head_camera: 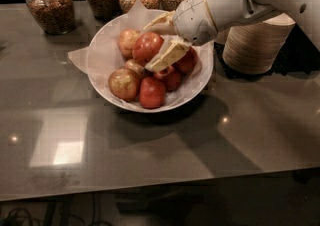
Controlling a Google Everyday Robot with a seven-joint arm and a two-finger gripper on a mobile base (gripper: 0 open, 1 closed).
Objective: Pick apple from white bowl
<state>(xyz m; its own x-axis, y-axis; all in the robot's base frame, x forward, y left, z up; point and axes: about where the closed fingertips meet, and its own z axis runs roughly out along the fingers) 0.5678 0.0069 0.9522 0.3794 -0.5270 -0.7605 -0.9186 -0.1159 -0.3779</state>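
The white bowl, lined with crinkled white paper, stands on the table at centre left and holds several apples. My gripper reaches in from the upper right. Its two pale fingers are closed on either side of the large glossy red apple at the top of the pile. The apple sits slightly above the others. Three yellowish-tan apples and several smaller red apples lie below and around it.
Several glass jars of grain stand along the back of the dark glossy table. A stack of tan paper bowls stands right of the white bowl, just behind my arm. The table's front edge runs along the bottom.
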